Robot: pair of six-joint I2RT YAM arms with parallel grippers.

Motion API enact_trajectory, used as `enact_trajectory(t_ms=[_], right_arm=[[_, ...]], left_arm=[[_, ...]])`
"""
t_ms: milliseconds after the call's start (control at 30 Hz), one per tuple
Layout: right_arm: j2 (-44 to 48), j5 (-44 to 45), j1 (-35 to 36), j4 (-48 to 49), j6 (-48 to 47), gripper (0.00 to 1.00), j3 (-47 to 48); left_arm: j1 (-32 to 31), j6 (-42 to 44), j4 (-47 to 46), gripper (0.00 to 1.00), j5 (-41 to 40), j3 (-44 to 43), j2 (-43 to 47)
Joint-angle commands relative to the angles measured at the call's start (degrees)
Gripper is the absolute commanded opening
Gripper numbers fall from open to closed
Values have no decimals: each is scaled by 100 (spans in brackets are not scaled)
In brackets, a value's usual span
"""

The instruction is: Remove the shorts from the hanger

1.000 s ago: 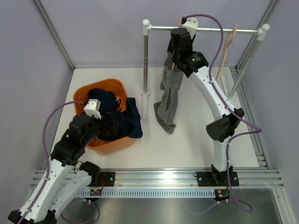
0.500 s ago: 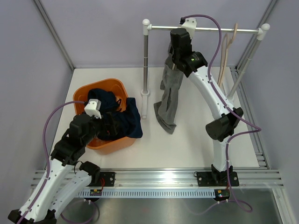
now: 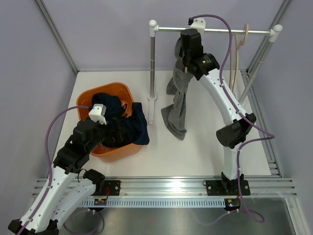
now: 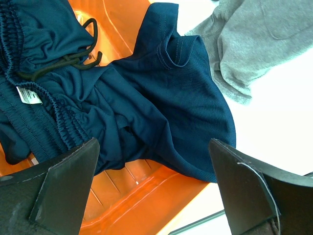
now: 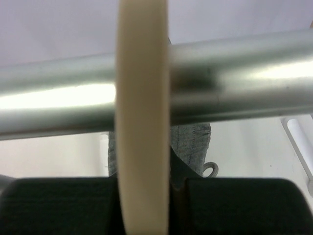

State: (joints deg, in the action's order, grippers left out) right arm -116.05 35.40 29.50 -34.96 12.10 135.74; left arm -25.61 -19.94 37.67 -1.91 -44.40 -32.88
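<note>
The mid-grey shorts hang limp from a cream hanger just below the metal rail; their hem lies on the table. My right gripper is up at the rail, shut on that hanger, which fills the gap between its fingers in the right wrist view. A strip of the grey shorts shows behind. The navy shorts lie in the orange tub, one leg over its right rim. My left gripper is open and empty above the navy shorts.
A second, empty wooden hanger hangs on the rail near its right end. The rail's left post stands between the tub and the grey shorts; a slanted post is at the right. Pale lavender walls enclose the table.
My right gripper has shifted slightly to the right with the hanger, and the grey shorts have swung with it. The empty hanger has turned a little. The left arm is still.
</note>
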Motion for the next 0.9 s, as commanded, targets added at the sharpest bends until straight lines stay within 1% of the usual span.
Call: enact_trajectory(t_ms=[0,200,333,500,567,667,767,800,833,867], right_arm=[[601,-384,-67,-98,-164,0,435],[1031,-884,-75,-476,-243,0,401],[1163,-1087,-67,-792,-225,0,488],[1638,-1272,-67,-600,-234,0,-144],[1699,-1298,-67,-704,-269,0,-162],[1910,-1500,-67,-960,-243,0,-293],[2454,-1869,-67,-846,-129,0,-1030],[2777,-2061,-49,-794,-103,0,-1467],[2929,-2141,-41,-767,-33,0,-1680],[3261,-2238,-23,-741,-15,0,-2109]], left_arm=[[-32,-18,-155,99,-90,37,-25],[-32,-18,-164,99,-81,37,-34],[-32,-1,-199,99,-46,46,-8],[-32,43,-269,99,-20,11,71],[-32,52,-330,99,7,-7,98],[-32,52,-427,99,147,-270,19],[-76,8,-524,99,165,-840,-217],[-94,-18,-576,99,304,-1007,-323],[-137,-36,-577,99,314,-1366,-454],[-268,-62,-585,99,297,-1535,-734]])
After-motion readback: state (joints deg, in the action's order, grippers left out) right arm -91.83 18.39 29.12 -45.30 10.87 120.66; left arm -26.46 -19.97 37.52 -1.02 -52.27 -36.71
